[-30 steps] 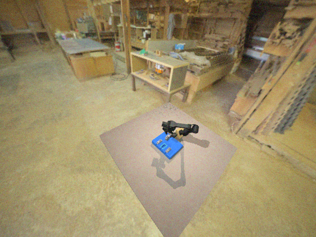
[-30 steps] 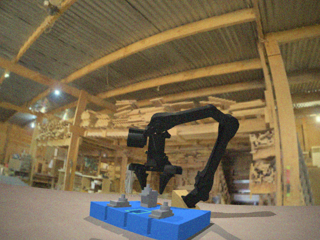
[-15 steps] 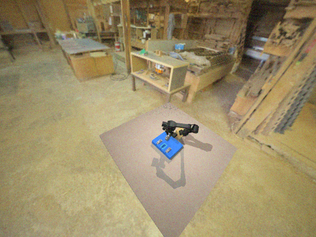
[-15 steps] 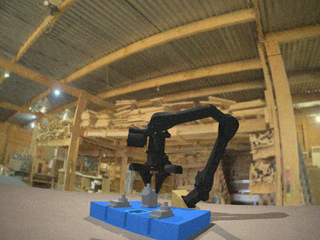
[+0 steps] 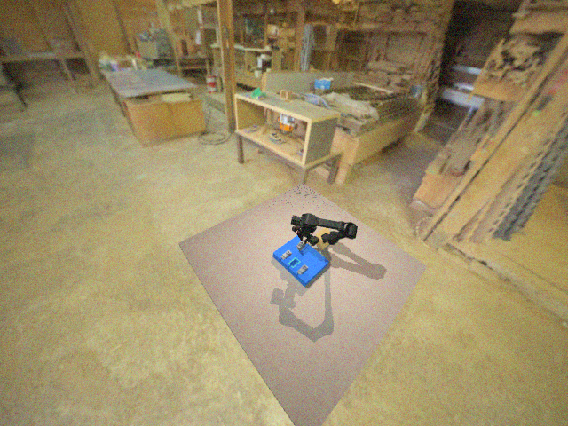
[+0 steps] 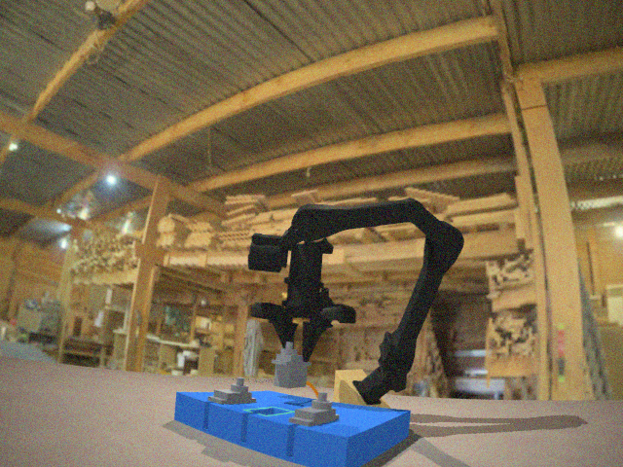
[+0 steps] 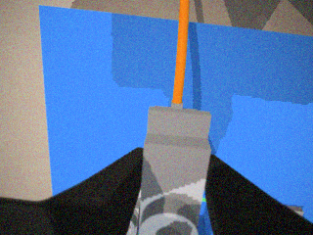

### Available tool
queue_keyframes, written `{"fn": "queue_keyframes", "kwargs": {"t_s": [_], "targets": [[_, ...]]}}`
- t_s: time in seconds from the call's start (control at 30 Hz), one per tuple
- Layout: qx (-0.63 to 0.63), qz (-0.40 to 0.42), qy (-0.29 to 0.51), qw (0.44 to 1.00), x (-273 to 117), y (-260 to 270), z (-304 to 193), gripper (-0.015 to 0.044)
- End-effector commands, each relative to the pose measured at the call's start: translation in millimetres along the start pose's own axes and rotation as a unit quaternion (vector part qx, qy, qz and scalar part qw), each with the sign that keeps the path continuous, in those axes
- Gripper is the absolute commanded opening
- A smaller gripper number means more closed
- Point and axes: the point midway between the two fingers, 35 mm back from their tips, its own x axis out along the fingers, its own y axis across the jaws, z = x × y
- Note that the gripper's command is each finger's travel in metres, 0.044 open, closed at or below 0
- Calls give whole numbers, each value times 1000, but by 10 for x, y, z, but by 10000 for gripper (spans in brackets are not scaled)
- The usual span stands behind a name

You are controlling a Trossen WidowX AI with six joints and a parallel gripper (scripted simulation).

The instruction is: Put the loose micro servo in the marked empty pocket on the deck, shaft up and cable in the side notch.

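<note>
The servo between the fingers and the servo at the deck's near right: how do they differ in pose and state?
The held servo is gripped by the fingers and hangs above the blue deck; the near-right servo sits down in the deck with its ears on the surface. The held servo shows its whole grey body and an orange cable; the seated one shows only its top. Both are grey with the shaft pointing up.

Loose micro servo [image 6: 290, 371]: grey block body, output shaft up, upright, gripped at its upper part between the claw [image 6: 298, 348] fingers, clear above the deck. Orange cable [image 7: 180, 54] trails from its end. Blue deck [image 6: 311, 437] lies flat on the table; the green-outlined empty pocket [image 6: 268, 411] sits between two seated grey servos, unoccupied.
</note>
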Motion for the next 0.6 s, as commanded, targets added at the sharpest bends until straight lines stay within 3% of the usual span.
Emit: {"fn": "queue_keyframes", "kwargs": {"t_s": [0.0,0.27,0.57], "targets": [[0,1,1,1000,-10,48,-91,0],[0,1,1,1000,-11,97,-232,0],[0,0,1,1000,-10,-282,-249,0]]}}
